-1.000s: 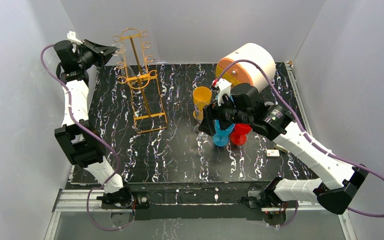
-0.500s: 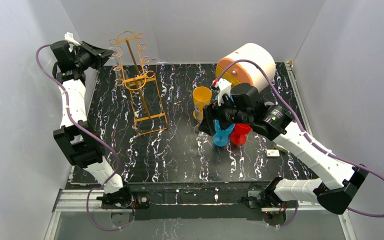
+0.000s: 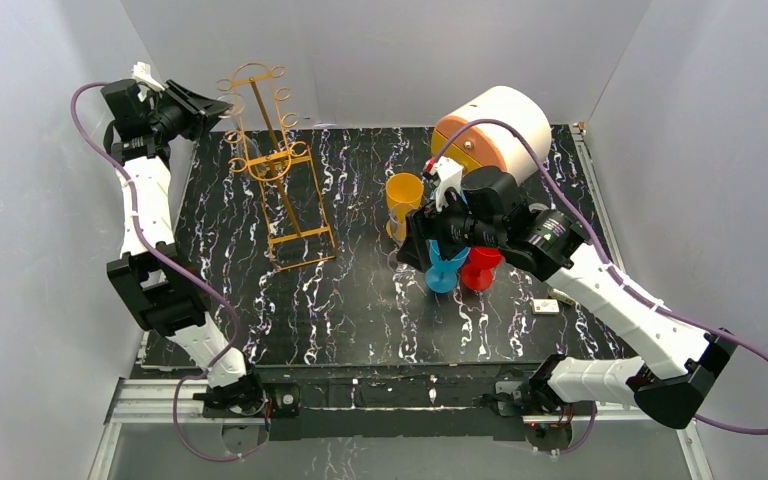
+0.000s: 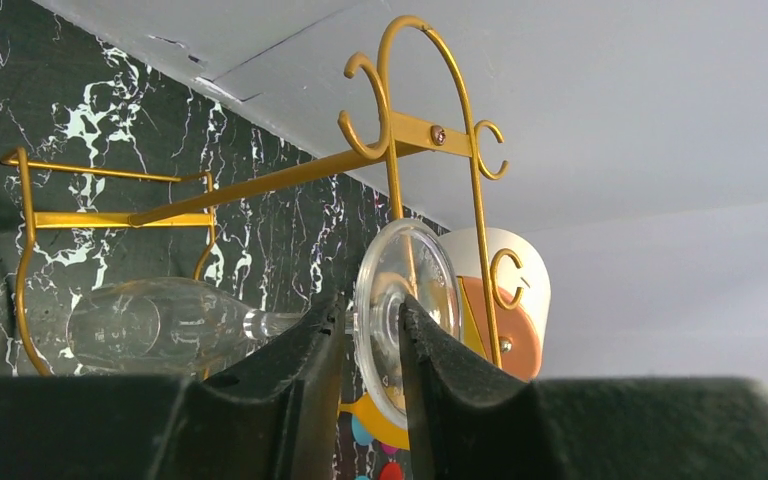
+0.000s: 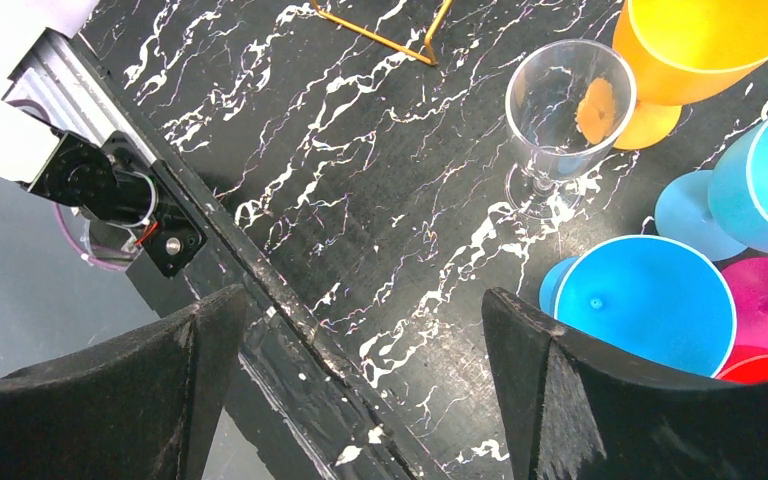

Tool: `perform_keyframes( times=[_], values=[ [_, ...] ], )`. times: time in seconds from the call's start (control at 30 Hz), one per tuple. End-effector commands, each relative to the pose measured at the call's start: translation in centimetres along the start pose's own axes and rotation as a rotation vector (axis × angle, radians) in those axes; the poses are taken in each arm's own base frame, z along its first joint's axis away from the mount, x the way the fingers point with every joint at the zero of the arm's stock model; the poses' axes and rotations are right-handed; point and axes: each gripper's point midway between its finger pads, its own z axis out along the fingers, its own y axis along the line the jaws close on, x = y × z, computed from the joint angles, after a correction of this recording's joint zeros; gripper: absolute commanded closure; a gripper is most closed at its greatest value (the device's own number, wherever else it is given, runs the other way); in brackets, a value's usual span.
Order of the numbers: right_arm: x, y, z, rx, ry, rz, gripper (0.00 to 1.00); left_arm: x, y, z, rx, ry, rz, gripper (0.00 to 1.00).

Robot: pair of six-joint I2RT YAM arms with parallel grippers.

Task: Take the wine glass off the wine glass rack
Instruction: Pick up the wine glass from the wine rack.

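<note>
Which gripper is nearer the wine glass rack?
Left. The left gripper straddles the foot of the wine glass at the wine glass rack; the right gripper hovers away over coloured cups.

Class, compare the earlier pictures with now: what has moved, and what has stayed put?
The left claw drew slightly left, and the top of the wine glass rack leaned left with it. The open right claw and the coloured cups stayed put.

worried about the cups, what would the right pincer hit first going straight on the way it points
The right pincer would likely meet bare table first; the clear glass stands aside.
</note>
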Motion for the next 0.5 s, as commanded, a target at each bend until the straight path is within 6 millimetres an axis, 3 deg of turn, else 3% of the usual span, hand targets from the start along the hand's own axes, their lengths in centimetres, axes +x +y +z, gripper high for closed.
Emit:
perform_keyframes(
  times=[0.0, 0.17, 0.33, 0.47],
  values=[
    [-1.5, 0.5, -0.9, -0.011, -0.050, -0.003, 0.05, -0.3, -2.2, -1.5, 0.026, -0.010, 0.063, 0.77],
    [-1.5, 0.5, -0.9, -0.011, -0.051, -0.004, 0.04, -0.7, -2.7, -1.8, 0.022, -0.028, 0.076, 0.87],
    [-1.5, 0.5, -0.8, -0.013, -0.049, -0.004, 0.04, -1.4, -3.5, -2.4, 0.021, -0.061, 0.098, 0.86],
    [-1.4, 0.5, -0.8, -0.012, -0.048, -0.004, 0.04, -1.9, -4.0, -2.9, 0.008, -0.080, 0.126, 0.95]
  ],
)
